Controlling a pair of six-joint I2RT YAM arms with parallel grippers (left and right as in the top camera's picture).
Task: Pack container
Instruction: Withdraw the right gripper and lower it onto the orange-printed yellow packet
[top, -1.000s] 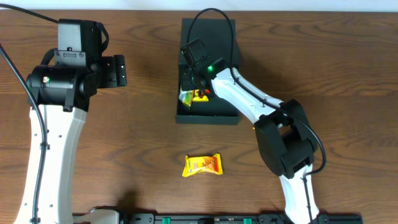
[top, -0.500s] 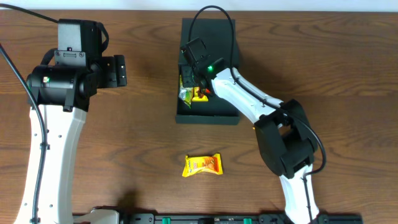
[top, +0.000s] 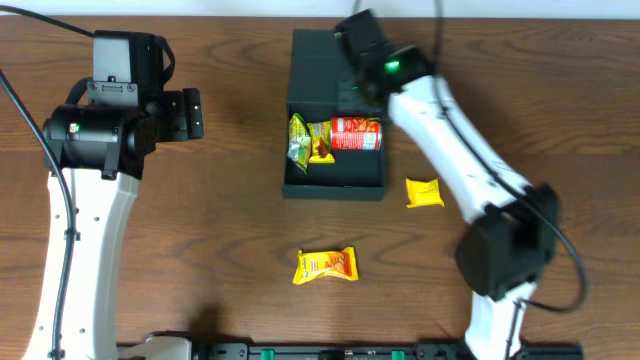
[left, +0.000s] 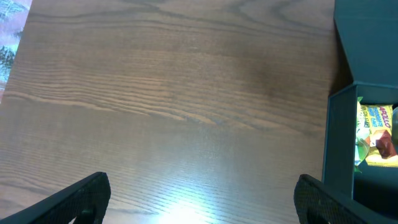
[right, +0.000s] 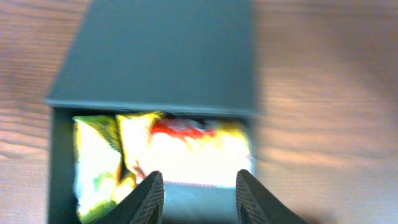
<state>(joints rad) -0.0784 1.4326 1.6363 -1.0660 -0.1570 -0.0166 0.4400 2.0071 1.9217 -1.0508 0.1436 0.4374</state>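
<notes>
"So, what are the right fingers (right: 151, 198) doing?"

"They are apart, and nothing is between them. They hang over the container (right: 59, 168), near where its lid (right: 161, 50) folds back. That picture is blurry."

"And the left fingers (left: 84, 199)?"

"Wide apart too, and empty. Under them is only the bare surface (left: 174, 93). The box edge is off to one side."

"Where is the container?"

"It sits in the middle of the surface, toward the far edge. It is open, with the lid lying flat behind it."

"What is inside?"

"I see three snacks: a green and yellow packet (top: 298, 138), a small yellow one (top: 320, 152) and a red can (top: 357, 133). They lie close together at the end near the lid. The other end of the box is bare."

"Is the packing done?"

"Not yet, I think. Two snacks are out on the surface. A yellow packet (top: 424, 192) lies just beside the box. An orange and yellow packet (top: 326, 266) lies well apart from it, nearer the robot. The lid is not closed either."

"How are the arms?"

"The right arm (top: 450, 140) is stretched out long, reaching past the box to its far end. The left arm (top: 90, 180) is on its own side, well apart from the box."
</notes>
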